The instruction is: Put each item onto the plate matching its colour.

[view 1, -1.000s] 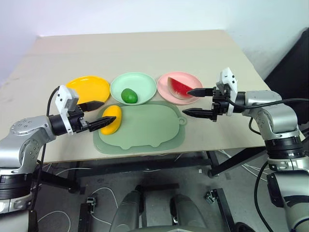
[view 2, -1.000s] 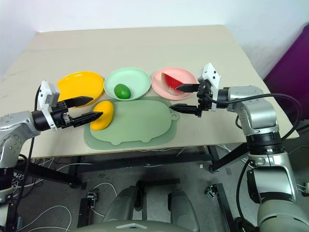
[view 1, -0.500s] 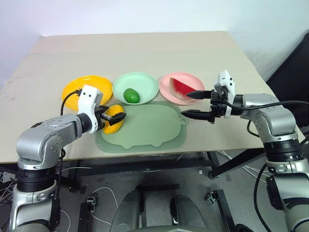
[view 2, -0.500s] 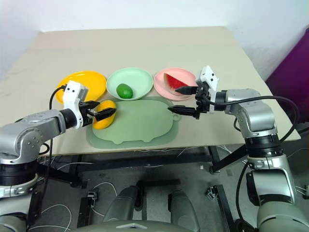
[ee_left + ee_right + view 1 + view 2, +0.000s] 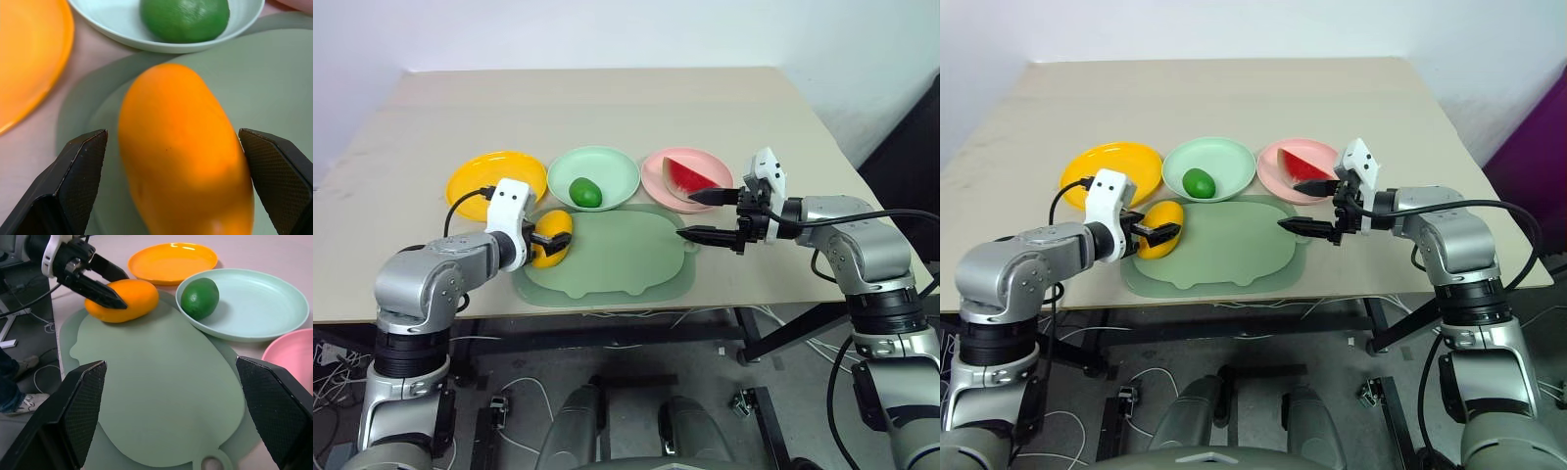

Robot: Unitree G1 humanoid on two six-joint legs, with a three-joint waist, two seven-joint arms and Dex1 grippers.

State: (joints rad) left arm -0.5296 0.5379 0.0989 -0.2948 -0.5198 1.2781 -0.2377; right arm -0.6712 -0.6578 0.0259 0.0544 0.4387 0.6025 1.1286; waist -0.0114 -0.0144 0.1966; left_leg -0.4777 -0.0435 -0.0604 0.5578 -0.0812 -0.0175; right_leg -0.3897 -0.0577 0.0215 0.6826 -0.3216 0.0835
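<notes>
Smooth plastic on a matt desk

The yellow plate (image 5: pixel 172 262), mint plate (image 5: pixel 254 308) and pink plate (image 5: pixel 293 355) are seen as smooth plastic with a soft sheen. The mango (image 5: pixel 183 156) is rendered smooth and slightly glossy; the green fruit (image 5: pixel 185 18) is finely pitted. The mat (image 5: pixel 161 401) looks matt and rubbery. The desk (image 5: pixel 607 108) is finished in dull, pale board. The claw fingers (image 5: pixel 76 183) are shown as black with a fine cross-hatched texture; the arms (image 5: pixel 862 230) are cased in brushed silver metal.
</notes>
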